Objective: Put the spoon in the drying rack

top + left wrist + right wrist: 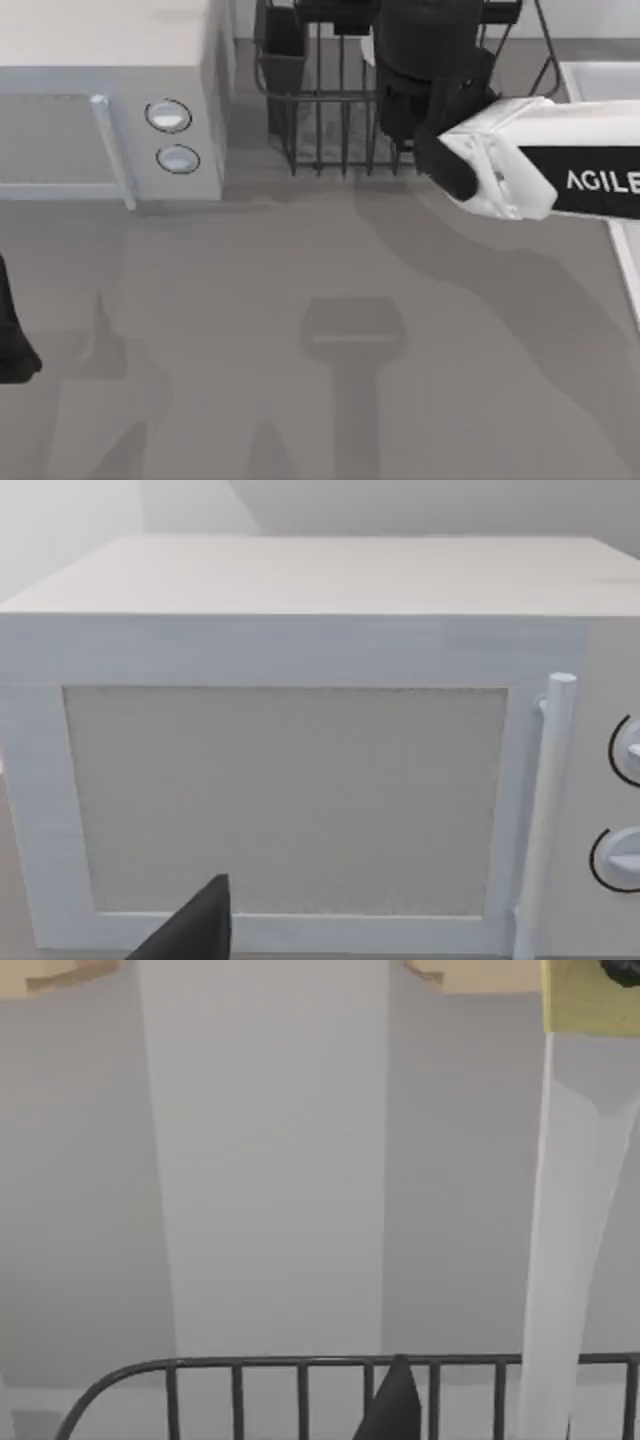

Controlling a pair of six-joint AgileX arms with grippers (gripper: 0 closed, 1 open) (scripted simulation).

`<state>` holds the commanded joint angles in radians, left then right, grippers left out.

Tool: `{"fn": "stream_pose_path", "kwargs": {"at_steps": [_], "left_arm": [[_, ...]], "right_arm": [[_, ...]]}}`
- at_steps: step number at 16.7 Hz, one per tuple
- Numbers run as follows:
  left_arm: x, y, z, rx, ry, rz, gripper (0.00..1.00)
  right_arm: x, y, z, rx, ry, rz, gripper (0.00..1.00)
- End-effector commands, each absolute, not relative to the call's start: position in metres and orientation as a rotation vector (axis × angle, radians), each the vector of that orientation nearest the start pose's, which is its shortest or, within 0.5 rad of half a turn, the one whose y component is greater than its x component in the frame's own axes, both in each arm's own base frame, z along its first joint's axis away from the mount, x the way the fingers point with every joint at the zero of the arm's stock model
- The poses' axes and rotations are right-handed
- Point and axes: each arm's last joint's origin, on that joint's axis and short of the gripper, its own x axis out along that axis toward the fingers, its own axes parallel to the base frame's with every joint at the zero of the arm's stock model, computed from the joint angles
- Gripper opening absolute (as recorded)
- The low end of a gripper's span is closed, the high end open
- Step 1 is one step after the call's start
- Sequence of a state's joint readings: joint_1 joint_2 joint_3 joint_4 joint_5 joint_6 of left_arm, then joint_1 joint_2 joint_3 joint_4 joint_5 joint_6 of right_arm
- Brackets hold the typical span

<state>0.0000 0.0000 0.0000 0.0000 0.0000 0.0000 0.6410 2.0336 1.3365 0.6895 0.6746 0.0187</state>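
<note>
The drying rack (320,130), a dark wire basket with a dark utensil cup (283,50) at its left corner, stands at the back middle of the table. My right gripper (425,40) hangs over the rack, its dark body hiding much of the basket's inside. In the right wrist view one dark fingertip (395,1405) sits just above the rack's rim (250,1365). The spoon is hidden. My left gripper (12,340) is parked at the table's left edge, and a fingertip (200,930) of it points toward the microwave door.
A pale boxy microwave (110,90) with two round knobs (168,115) and a bar handle (545,810) fills the back left. A white slab (600,75) lies at the back right. The grey table (300,400) carries the arms' shadows.
</note>
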Motion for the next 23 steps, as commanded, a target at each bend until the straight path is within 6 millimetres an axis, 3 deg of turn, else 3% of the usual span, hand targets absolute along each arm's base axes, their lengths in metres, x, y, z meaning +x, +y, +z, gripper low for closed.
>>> {"fn": "stream_pose_path", "kwargs": {"at_steps": [5, 18, 23], "left_arm": [[0.1057, -0.0012, 0.16, 0.0, 0.0, 0.0, 1.0], [0.1057, -0.0012, 0.16, 0.0, 0.0, 0.0, 1.0], [0.1057, -0.0012, 0.16, 0.0, 0.0, 0.0, 1.0]], "right_arm": [[0.3824, 0.2623, 0.219, 0.0, 0.0, -0.01, 0.0], [0.3824, 0.2623, 0.219, 0.0, 0.0, -0.01, 0.98], [0.3824, 0.2623, 0.219, 0.0, 0.0, -0.01, 1.0]]}}
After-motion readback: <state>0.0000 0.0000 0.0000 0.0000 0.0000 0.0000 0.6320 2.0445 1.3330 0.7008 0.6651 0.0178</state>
